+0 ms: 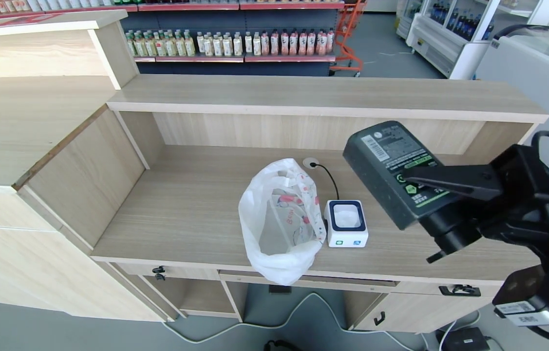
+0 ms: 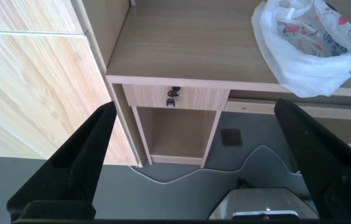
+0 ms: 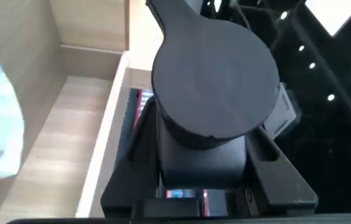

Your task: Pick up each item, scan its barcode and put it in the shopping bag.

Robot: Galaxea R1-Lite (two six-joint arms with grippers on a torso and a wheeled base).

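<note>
Two things sit on the bench (image 1: 186, 209) in the head view. We see the white shopping bag (image 1: 279, 214) at centre with its mouth open, and the scanner (image 1: 346, 223) just beside it at its 3 o'clock. A black cable (image 1: 328, 178) runs from the scanner toward 11 o'clock. At the scanner's 2 o'clock, raised above the bench, the right pincer (image 1: 430, 195) is clamped on a dark container (image 1: 386, 165), barcode label up.

In the left wrist view, the left pincer (image 2: 195, 134) hangs in front of the bench (image 2: 182, 43) with its fingers spread wide and nothing between them. The bag (image 2: 306, 56) lies beyond.

In the right wrist view, the container's (image 3: 216, 81) round end faces us, held by the pincer (image 3: 203, 168).
</note>
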